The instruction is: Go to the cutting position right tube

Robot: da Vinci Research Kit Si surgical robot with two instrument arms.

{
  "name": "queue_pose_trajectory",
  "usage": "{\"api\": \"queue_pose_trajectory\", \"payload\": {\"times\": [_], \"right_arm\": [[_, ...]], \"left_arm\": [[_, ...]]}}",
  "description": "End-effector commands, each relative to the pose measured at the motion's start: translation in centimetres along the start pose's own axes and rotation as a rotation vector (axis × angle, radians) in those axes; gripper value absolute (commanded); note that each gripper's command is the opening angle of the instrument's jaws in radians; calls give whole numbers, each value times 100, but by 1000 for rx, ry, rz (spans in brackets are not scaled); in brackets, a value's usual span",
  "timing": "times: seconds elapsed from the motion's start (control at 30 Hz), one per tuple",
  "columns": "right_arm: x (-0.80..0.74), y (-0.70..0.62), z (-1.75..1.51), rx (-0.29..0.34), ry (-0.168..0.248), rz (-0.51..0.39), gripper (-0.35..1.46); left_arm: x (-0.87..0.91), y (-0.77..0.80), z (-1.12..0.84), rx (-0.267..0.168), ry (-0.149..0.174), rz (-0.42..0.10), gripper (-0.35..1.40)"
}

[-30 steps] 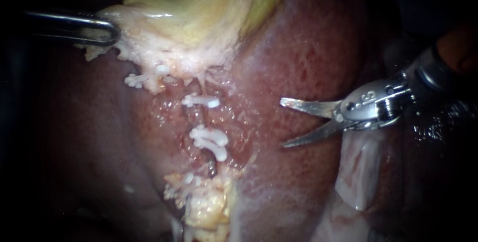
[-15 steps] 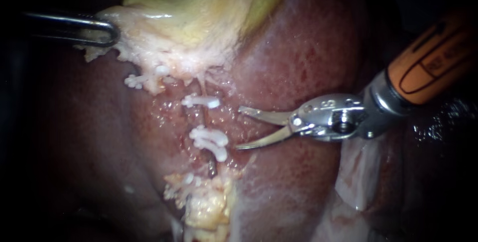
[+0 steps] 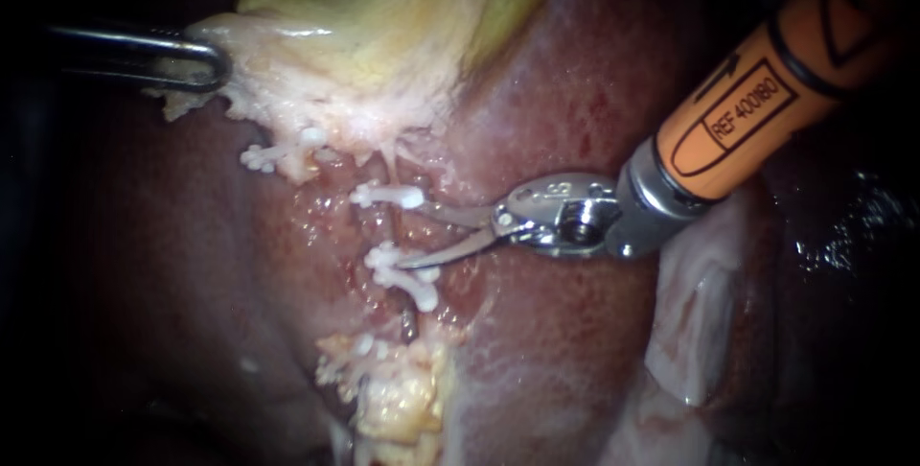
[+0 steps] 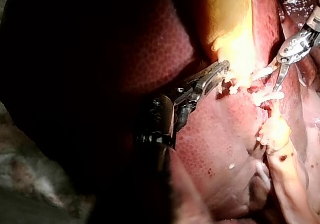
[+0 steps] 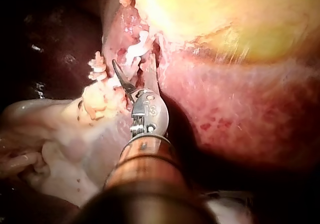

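Note:
My right instrument (image 3: 410,234), with an orange shaft, comes in from the upper right. Its two blades stand open around the right tube (image 3: 391,228), which runs down the raw liver bed. The blades sit between the upper white clip (image 3: 386,195) and the lower white clips (image 3: 407,274). The right wrist view shows the same blades (image 5: 132,67) apart beside the clips. My left instrument (image 3: 196,58) is shut on the pale edge of the yellow gallbladder (image 3: 383,6) at the upper left, as the left wrist view (image 4: 219,73) also shows.
Dark red liver (image 3: 594,82) surrounds the bed. Another white clip (image 3: 273,152) lies left of the tube, under the gallbladder's edge. Yellowish fatty tissue (image 3: 398,399) sits below the lower clips. A pale membrane fold (image 3: 690,332) lies under my right instrument's shaft.
My right instrument has moved left across the liver, and its open blades have narrowed and reached the tube between the clips. My left instrument has kept its hold, unmoved.

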State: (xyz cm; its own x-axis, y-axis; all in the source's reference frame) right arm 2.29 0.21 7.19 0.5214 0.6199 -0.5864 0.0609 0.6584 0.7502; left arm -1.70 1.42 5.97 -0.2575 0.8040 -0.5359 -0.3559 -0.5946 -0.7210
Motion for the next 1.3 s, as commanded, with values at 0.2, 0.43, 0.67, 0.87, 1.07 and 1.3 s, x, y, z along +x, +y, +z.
{"api": "queue_pose_trajectory", "payload": {"times": [0.2,0.43,0.67,0.87,1.07,1.3], "right_arm": [[2,1,9,48,34,-24,136],[4,1,11,126,84,-61,130],[12,3,23,178,136,-80,128],[18,-2,34,188,152,-83,128],[26,-3,47,193,185,-83,128],[31,-1,56,191,198,-82,128]], "left_arm": [[0,0,0,0,0,0,-35],[0,1,0,1,0,0,-35],[0,1,1,1,0,-1,-35],[1,1,1,1,0,-1,-35],[1,1,1,1,0,-1,-35],[1,1,2,1,0,-1,-35]]}}
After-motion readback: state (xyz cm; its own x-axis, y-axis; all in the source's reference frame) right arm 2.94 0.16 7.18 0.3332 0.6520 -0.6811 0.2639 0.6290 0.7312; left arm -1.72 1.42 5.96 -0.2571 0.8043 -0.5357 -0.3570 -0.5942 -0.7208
